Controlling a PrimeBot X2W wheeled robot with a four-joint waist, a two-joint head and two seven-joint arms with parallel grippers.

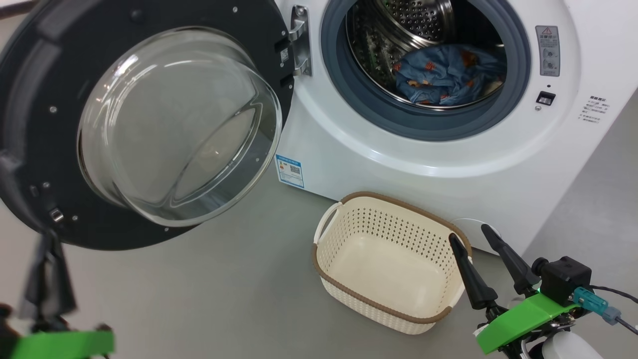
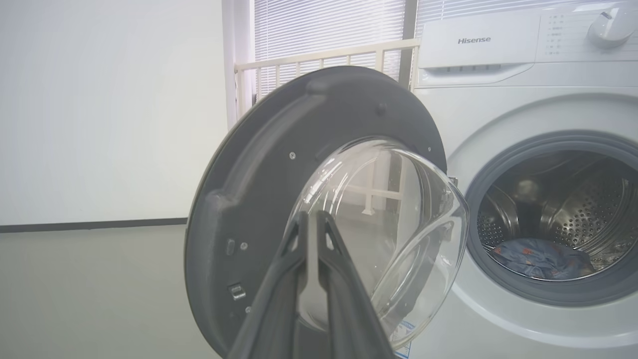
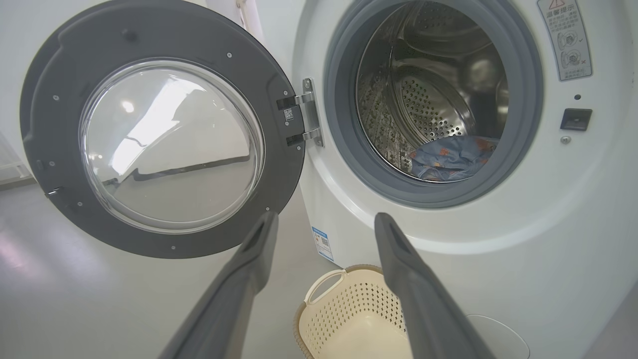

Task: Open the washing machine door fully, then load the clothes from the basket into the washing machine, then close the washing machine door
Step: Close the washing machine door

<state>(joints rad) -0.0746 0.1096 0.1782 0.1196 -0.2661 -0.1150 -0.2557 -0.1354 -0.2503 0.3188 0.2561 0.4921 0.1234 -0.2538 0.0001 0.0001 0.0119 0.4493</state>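
The washing machine (image 1: 398,159) stands with its door (image 1: 30,124) swung out to the left, black rim and glass bowl facing me. Blue printed clothes (image 1: 448,75) lie inside the steel drum, also seen as clothes (image 2: 541,259) and clothes (image 3: 453,157). The cream basket (image 1: 379,224) sits on the floor before the machine, with nothing in it. My left gripper (image 1: 49,239) is blurred at the lower left, just under the door's bottom rim; the left gripper (image 2: 311,215) is shut on nothing, pointing at the door (image 2: 259,164). My right gripper (image 1: 470,234) is open beside the basket's right end; the right gripper (image 3: 326,219) hangs to the right of the basket (image 3: 349,319).
Grey floor (image 1: 199,299) spreads left of the basket and under the door. A blue label sticker (image 1: 289,170) marks the machine's lower left front. A white railing (image 2: 324,55) and window blinds stand behind the door. A cable trails from the right wrist.
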